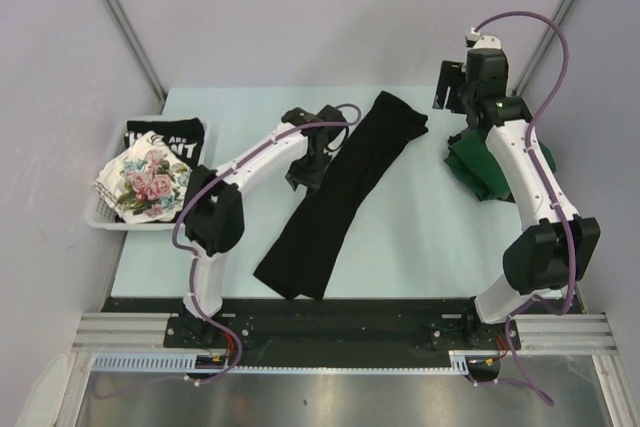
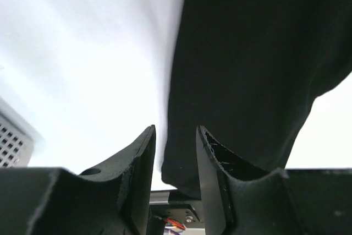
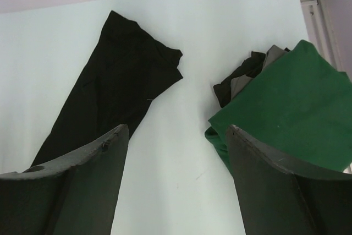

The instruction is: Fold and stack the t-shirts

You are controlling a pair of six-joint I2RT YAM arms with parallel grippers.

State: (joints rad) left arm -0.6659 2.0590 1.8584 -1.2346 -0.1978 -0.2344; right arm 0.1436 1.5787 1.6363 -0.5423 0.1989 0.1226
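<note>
The large plain black t-shirt [image 1: 340, 197] lies folded into a long strip, slanting across the middle of the table; it also shows in the left wrist view [image 2: 247, 53] and the right wrist view [image 3: 115, 81]. My left gripper [image 1: 305, 169] hangs low at the strip's left edge, jaws a little apart [image 2: 176, 129], the cloth's edge showing beyond the gap, nothing pinched. My right gripper [image 1: 448, 87] is raised at the back right, wide open and empty [image 3: 177, 129]. The dark green t-shirt [image 1: 478, 169] lies folded at the right [image 3: 286, 108].
A white slatted basket [image 1: 105, 219] at the left edge holds the floral-print shirt [image 1: 145, 185] and the black shirt with white lettering [image 1: 165, 137]. A bit of dark and grey cloth [image 3: 247, 75] pokes out from under the green shirt.
</note>
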